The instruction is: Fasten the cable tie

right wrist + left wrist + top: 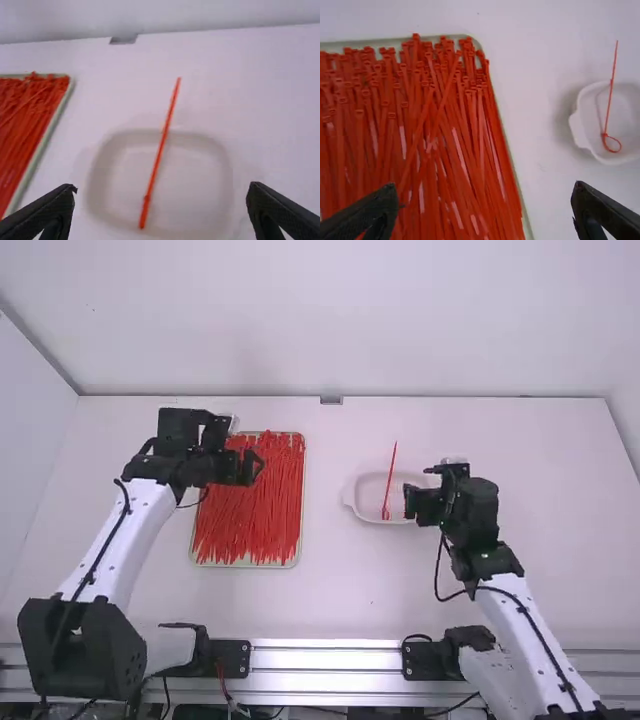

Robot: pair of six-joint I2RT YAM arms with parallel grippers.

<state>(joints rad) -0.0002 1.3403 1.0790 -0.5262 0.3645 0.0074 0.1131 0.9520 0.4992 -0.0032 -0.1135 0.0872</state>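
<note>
**Inspector:** Count of items on the desk [450, 430]?

**Assistant:** One tray [385, 42] left of centre. It carries a heap of red cable ties [250, 505], too many and too tangled to count. One white dish [360, 495] stands to the right of it, apart from the tray. One fastened cable tie [609, 107] is in that dish.

**Inspector:** Condition of that single tie?

**Assistant:** It is closed into a small loop [611, 144] that lies inside the dish. Its straight tail runs out past the far rim.

**Inspector:** Pincers?

**Assistant:** Two. The left pincer [255, 465] hangs over the far part of the tray with its fingers spread wide and nothing between them. The right pincer [410, 502] sits just at the right side of the dish. Its fingers are likewise apart and hold nothing, clear of the looped tie.
</note>
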